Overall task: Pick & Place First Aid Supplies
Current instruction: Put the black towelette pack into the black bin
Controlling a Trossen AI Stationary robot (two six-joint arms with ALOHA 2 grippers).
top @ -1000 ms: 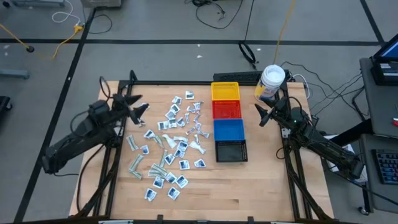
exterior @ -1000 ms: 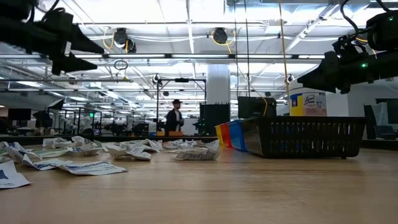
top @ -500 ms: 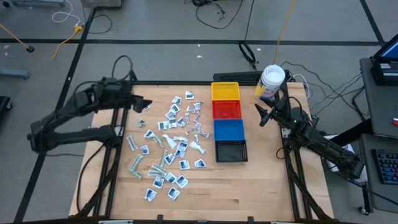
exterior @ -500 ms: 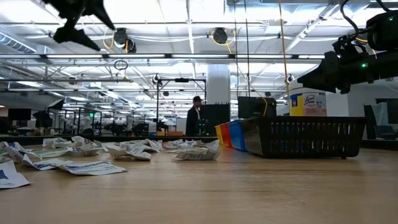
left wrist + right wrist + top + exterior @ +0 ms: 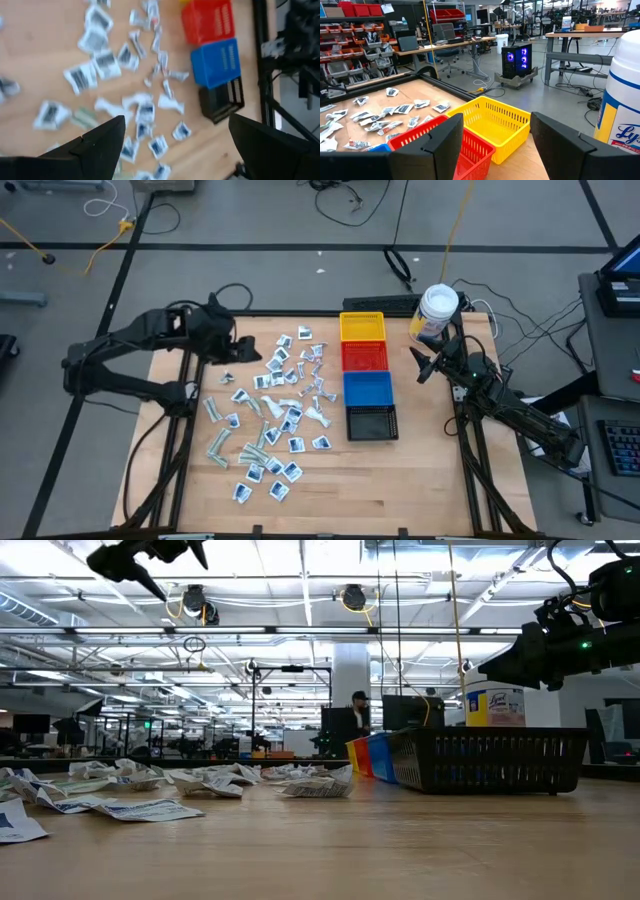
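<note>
Many small first aid packets (image 5: 268,415) lie scattered on the table's left half: white squares with blue marks, pale green wrappers, white sachets. The low view shows them (image 5: 130,790) flat on the wood, and the left wrist view looks down on them (image 5: 105,65). My left gripper (image 5: 228,348) hangs open high above the pile's far left part, fingers spread wide (image 5: 172,145). My right gripper (image 5: 420,366) waits open at the table's right side, beside the bins, touching nothing (image 5: 495,145).
A row of bins runs from far to near right of the packets: yellow (image 5: 362,327), red (image 5: 365,356), blue (image 5: 368,390), black (image 5: 371,423). A white jar with a yellow label (image 5: 437,310) stands at the far right corner. Bare wood lies along the near edge.
My left arm has swung from the table's left edge toward the far side and then rightward, rising high over the far left of the packet pile, its gripper turning to look down on the table. The packets and my right arm have kept still.
</note>
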